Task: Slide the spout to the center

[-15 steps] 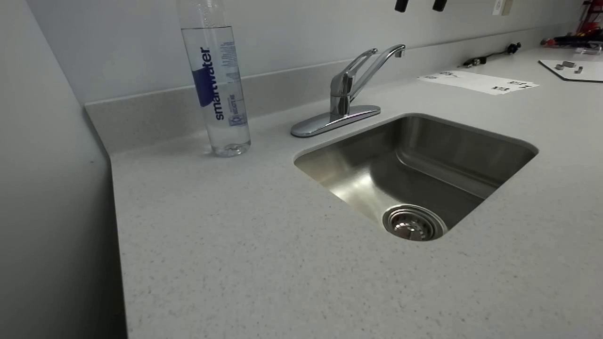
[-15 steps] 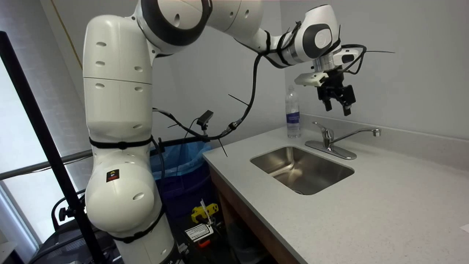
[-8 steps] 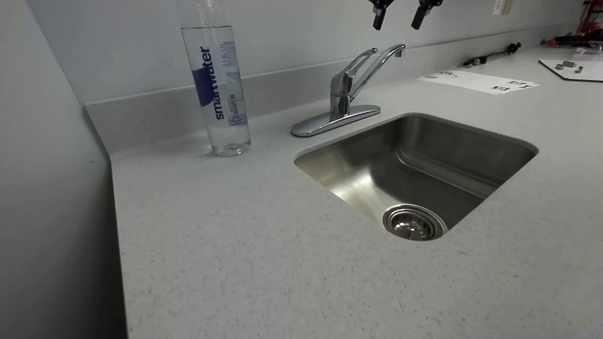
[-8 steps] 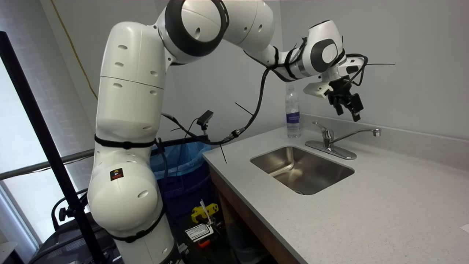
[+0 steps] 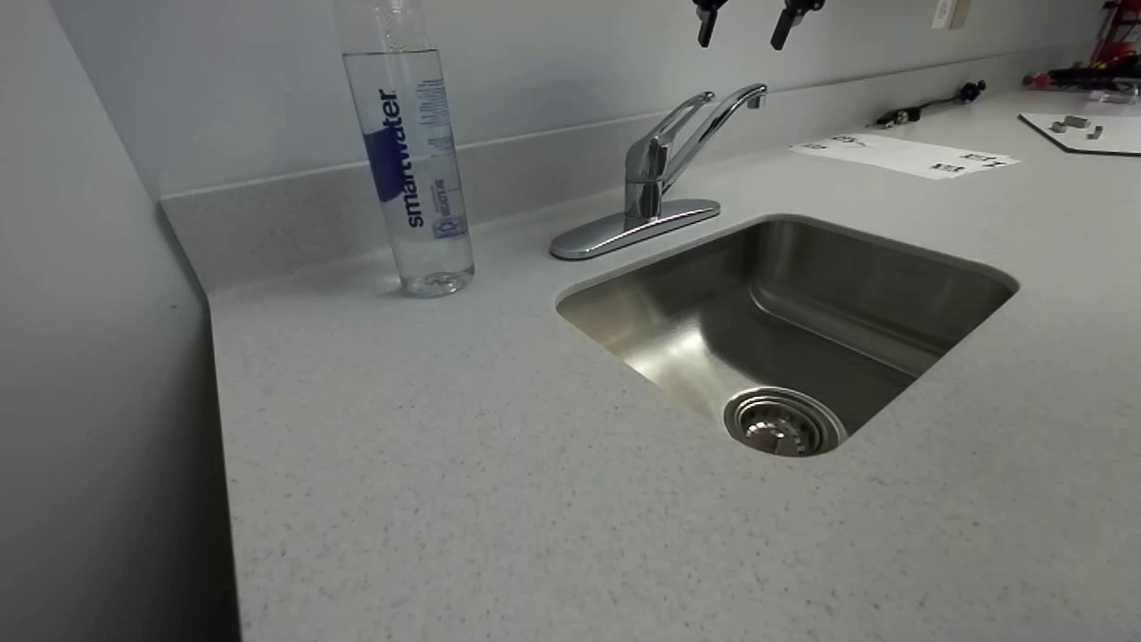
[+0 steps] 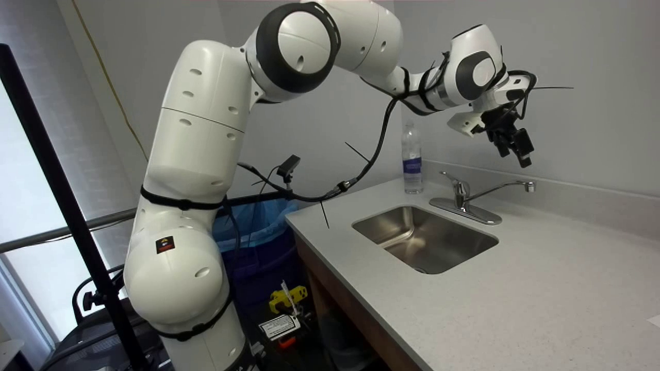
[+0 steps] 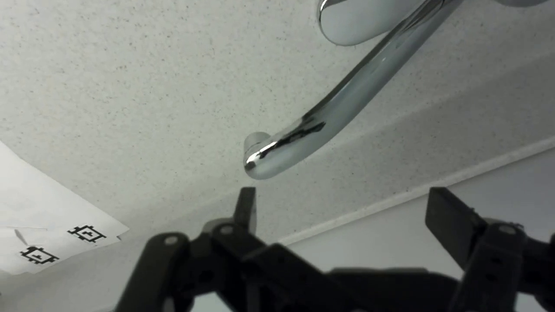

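Gripper [image 7: 342,193] is spread wide & holding nothing; in the wrist view it's dark and blurry. In an exterior view just the fingers [image 5: 783,28] poke in, rest is cut off by the top edge. It hangs clear above the spout [image 7: 360,93], no contact afaict. Spout points off to the side, past the end of the base [image 7: 360,21] and out over the counter [image 6: 515,309], near the backsplash [image 6: 593,206]. Wrist view chops off its root end tho, + part of the base.

Sink [image 5: 874,276] is just beside the base: drain [image 5: 784,423] at the bottom, near wall hidden by the counter edge. In an exterior view the bottle [image 5: 419,160] stands upright by the base's other end, top out of frame. Reads "smartwater", clear liquid most of the way up; fine print's too tiny. Paper [image 7: 34,195] w/ blk printed squares, cut off in the wrist view.

Further off, blue bin [image 6: 268,268] w/ a light blue liner [image 6: 273,214], can't see what's inside. White tag [image 6: 280,327] low down by it + sticker [image 6: 165,244] on the arm [image 6: 191,139]: writing's too small. Way back, board [image 5: 1123,134] w/ gray bits [image 5: 1077,121], cut off at the frame edge, then a red/blk jumble [image 5: 1105,76], can't tell what.
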Action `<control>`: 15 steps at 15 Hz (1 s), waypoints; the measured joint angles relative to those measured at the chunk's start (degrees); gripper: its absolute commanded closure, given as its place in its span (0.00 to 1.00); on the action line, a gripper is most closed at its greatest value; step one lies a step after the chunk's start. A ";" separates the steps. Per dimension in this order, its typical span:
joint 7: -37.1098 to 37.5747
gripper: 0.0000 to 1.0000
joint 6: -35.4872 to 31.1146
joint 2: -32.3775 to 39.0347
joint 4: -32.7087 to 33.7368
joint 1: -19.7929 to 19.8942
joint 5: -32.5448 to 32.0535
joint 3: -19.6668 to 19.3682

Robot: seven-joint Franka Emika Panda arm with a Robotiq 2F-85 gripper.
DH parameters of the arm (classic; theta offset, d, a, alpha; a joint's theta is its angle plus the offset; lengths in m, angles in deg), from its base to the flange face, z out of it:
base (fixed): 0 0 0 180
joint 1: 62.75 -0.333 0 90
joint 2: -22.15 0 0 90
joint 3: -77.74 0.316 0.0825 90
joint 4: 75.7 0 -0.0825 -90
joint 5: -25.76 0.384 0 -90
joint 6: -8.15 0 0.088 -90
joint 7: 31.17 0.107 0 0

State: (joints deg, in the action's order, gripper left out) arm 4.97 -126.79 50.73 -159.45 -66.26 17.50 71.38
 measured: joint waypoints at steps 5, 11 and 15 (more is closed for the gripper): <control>5.12 0.42 0.00 4.15 5.09 -1.20 0.00 -1.26; 9.41 0.87 0.01 8.02 10.16 -2.05 0.00 -2.14; 9.77 1.00 2.89 10.16 12.69 -2.05 0.00 -2.21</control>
State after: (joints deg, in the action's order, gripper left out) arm 14.74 -123.91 60.88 -146.77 -68.31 17.50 69.17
